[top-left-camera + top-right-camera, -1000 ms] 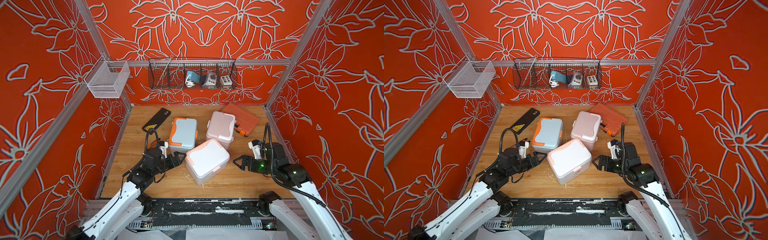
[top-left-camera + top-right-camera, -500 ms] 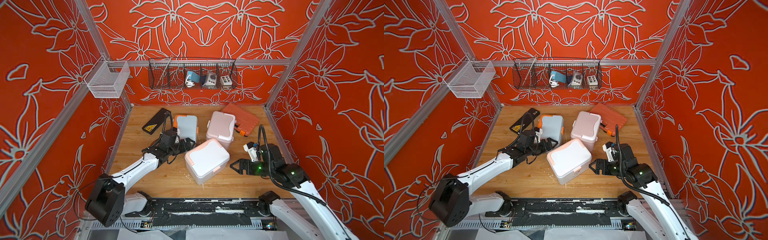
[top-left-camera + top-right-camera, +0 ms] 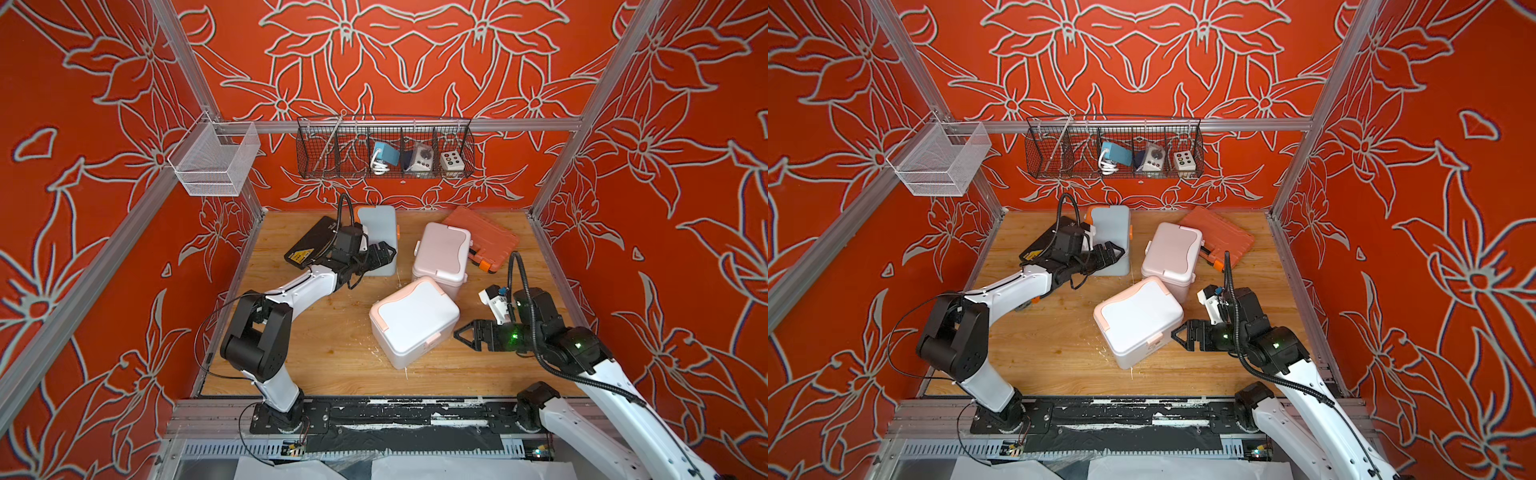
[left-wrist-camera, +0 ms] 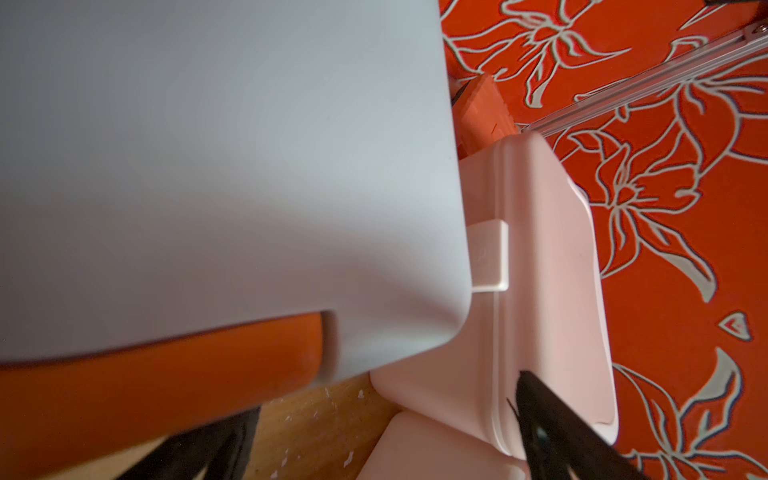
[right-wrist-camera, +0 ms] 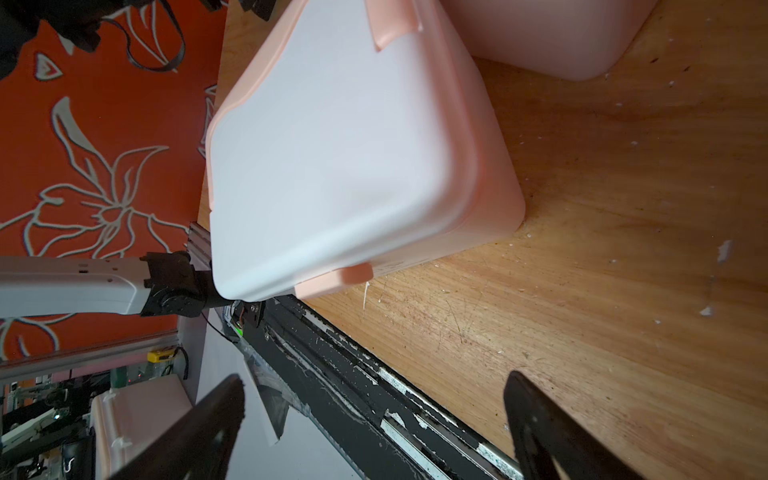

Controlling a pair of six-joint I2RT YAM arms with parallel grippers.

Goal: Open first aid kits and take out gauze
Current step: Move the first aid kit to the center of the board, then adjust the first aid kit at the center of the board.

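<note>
Three first aid kits stand closed on the wooden floor. The blue-grey kit [image 3: 376, 237] [image 3: 1111, 237] is at the back and appears tipped up, showing a plain grey face [image 4: 208, 166] with orange trim. My left gripper [image 3: 382, 255] [image 3: 1115, 253] [image 4: 374, 432] is open at its near lower edge, one finger close to the orange trim. The pink kit [image 3: 442, 253] [image 4: 548, 291] stands to its right. The white kit [image 3: 413, 322] [image 3: 1138, 320] [image 5: 340, 158] with peach trim lies in front. My right gripper [image 3: 465, 332] [image 3: 1179, 332] [image 5: 374, 386] hangs open and empty just right of its peach latch [image 5: 332, 282]. No gauze is in view.
A flat black case [image 3: 313, 245] lies left of the blue-grey kit, under my left wrist. A ribbed orange tool case [image 3: 484, 241] sits at the back right. A wire basket [image 3: 384, 147] and a white mesh basket [image 3: 214, 160] hang on the walls. A black rail [image 3: 374, 415] borders the front.
My left arm has reached from the front left out to the blue-grey kit, which has shifted toward the back wall and tipped up. My right gripper has drifted slightly toward the front beside the white kit.
</note>
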